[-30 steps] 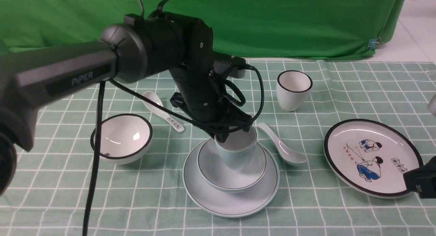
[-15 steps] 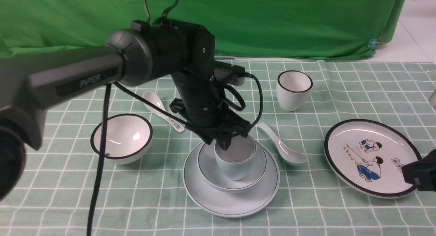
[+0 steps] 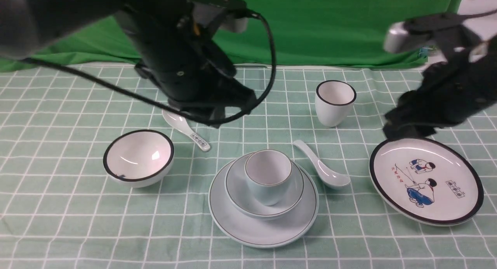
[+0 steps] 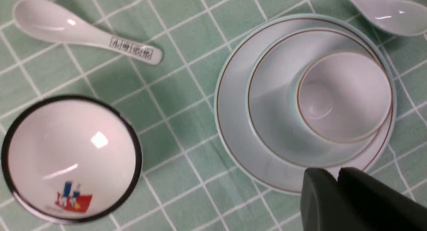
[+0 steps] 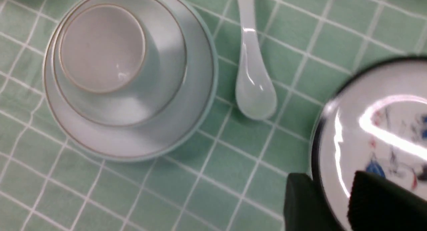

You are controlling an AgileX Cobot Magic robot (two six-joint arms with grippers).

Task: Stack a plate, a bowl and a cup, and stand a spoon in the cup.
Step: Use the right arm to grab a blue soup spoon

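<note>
The pale blue-green plate (image 3: 240, 226) lies at the front centre with the shallow bowl (image 3: 240, 187) on it. The small cup (image 3: 268, 179) stands upright in the bowl, empty. The plain spoon (image 3: 324, 172) lies on the cloth just right of the stack, bowl end toward me. My left gripper (image 4: 337, 174) is shut on nothing and hangs raised behind and left of the stack (image 3: 215, 121). My right gripper (image 5: 330, 181) is open and empty, hovering over the near-left rim of the cartoon plate (image 3: 404, 131), right of the spoon (image 5: 253, 81).
A white black-rimmed bowl (image 3: 138, 158) sits front left, with a printed-handle spoon (image 3: 186, 131) behind it. A white black-rimmed cup (image 3: 334, 102) stands at the back. The cartoon plate (image 3: 427, 179) lies at the right. A green backdrop (image 3: 310, 28) closes the far side.
My left gripper let go of the cup in the bowl, rose up and back to the left, and shut. My right arm swung further into view above the cartoon plate, jaws wider.
</note>
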